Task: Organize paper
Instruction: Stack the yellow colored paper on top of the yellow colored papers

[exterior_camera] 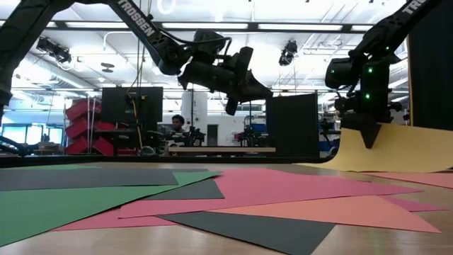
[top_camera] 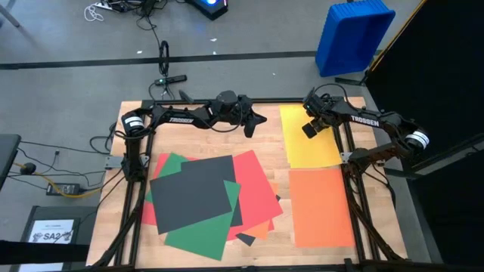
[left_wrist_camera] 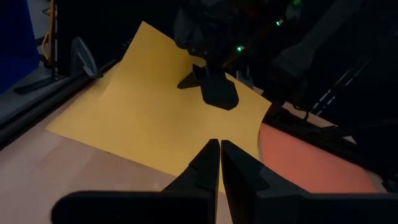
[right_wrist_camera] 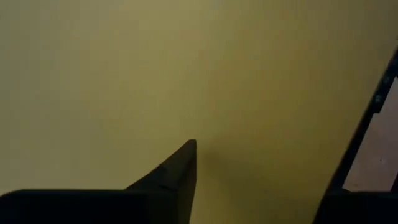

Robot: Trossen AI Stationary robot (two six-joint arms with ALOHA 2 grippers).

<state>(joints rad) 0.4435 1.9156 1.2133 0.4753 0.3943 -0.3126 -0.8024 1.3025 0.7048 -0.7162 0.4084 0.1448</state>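
A yellow sheet of paper [top_camera: 311, 147] lies at the table's far right, and part of it bows up [exterior_camera: 396, 145] in the low view. An orange sheet [top_camera: 321, 205] lies flat just nearer. Black [top_camera: 193, 193], green [top_camera: 200, 238] and red [top_camera: 257, 185] sheets overlap in a loose pile left of centre. My right gripper [top_camera: 308, 130] stands open over the yellow sheet, slanting down. The sheet runs between its fingers. My left gripper [top_camera: 252, 125] hangs shut above the bare wood at the far middle, holding nothing. My right gripper has the yellow sheet [right_wrist_camera: 261, 124] lying over one finger, which hides that fingertip. The other finger [right_wrist_camera: 177, 171] stands above the sheet with a gap. The fingers slant down from the table's far right. The sheet bows up around them [exterior_camera: 350, 149], and its near part lies on the table.
The dark frame rails [top_camera: 349, 189] run along the table's sides and far edge [top_camera: 189, 102]. A blue bin [top_camera: 352, 34] stands on the floor beyond the far right corner. A white printed sheet [top_camera: 54, 230] lies off the table at the near left. Bare wood [top_camera: 265, 151] separates the pile from the yellow sheet.
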